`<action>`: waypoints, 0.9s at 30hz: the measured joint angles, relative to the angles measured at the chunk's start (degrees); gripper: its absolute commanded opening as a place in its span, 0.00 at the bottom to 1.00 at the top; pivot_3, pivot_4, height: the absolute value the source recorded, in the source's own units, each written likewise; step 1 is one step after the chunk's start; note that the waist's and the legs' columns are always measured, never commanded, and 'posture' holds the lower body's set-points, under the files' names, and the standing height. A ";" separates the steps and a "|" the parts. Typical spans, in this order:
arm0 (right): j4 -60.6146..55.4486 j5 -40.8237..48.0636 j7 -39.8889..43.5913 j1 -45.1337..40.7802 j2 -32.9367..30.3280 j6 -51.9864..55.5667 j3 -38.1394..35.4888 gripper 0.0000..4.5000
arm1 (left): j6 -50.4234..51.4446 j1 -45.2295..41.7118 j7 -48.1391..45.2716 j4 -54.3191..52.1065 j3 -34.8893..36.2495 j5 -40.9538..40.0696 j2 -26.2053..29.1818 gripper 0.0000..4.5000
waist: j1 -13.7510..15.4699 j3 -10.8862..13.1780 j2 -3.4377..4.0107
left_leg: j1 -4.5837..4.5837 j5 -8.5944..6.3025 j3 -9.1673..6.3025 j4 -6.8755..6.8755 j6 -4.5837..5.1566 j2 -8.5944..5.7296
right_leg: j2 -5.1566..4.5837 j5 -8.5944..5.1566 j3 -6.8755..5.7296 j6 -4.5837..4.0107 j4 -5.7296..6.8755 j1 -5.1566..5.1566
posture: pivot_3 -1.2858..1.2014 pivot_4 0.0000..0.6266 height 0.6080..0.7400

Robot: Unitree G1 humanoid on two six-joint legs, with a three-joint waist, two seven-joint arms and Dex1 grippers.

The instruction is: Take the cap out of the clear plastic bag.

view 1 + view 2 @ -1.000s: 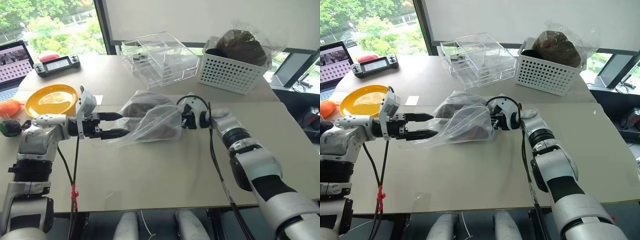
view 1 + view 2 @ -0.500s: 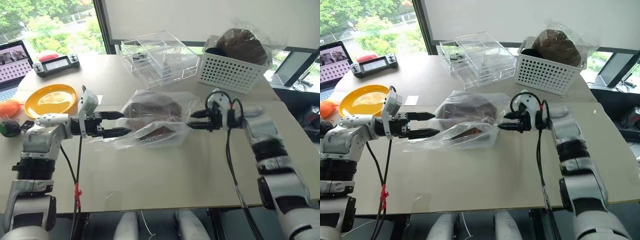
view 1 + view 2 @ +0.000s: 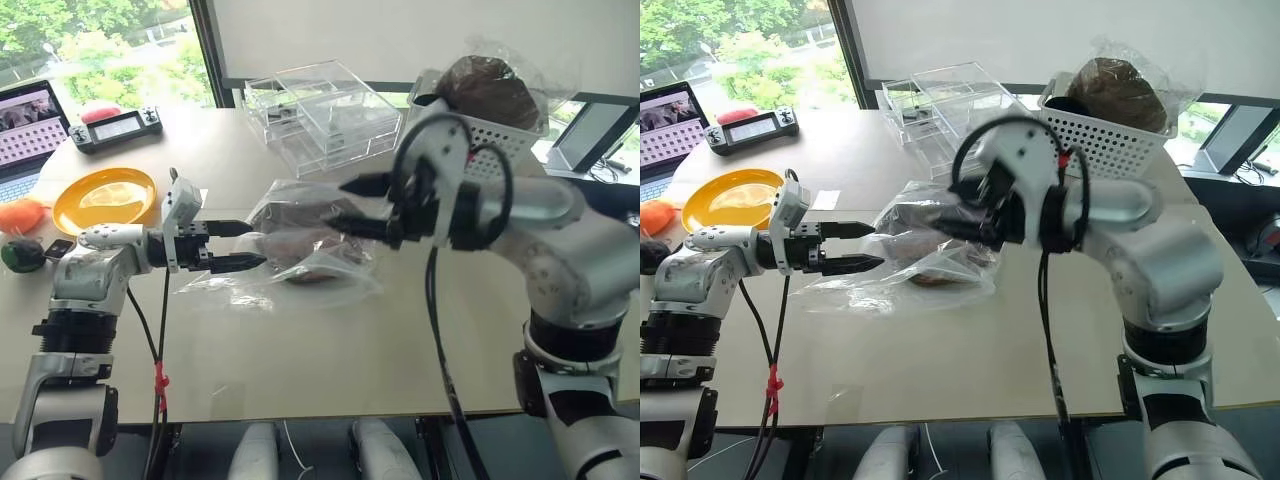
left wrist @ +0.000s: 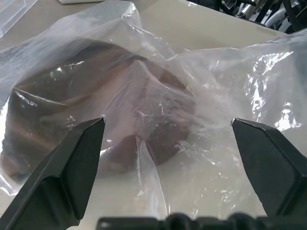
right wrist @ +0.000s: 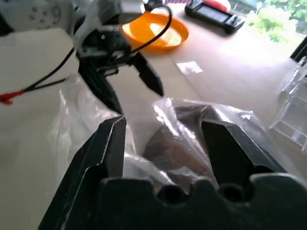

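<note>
A: Where's the cap (image 3: pixel 300 245)?
B: Inside the clear plastic bag (image 3: pixel 290 275) mid-table, between the parted, empty left gripper (image 3: pixel 243 246) and right gripper (image 3: pixel 352 205).
A: Around it?
B: Orange plate (image 3: pixel 103 198), clear box (image 3: pixel 320 115), white basket (image 3: pixel 470 125).

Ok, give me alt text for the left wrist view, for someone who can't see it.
A medium-brown cap lies inside a crinkly clear plastic bag on a beige table. The left tool faces it, its two black fingers spread wide on either side, closed on nothing.
</note>
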 measured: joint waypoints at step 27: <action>-10.22 8.46 0.38 2.56 -7.40 3.70 3.67 0.67 | 0.08 -2.10 -2.64 1.47 -1.37 1.07 0.20 1.00 | -0.18 0.00 -0.01 | 0.03 0.00 0.01 0.02 0.01 0.00 | -0.02 -0.02 0.00 0.03 0.03 0.00 | 0.52 0.24 0.96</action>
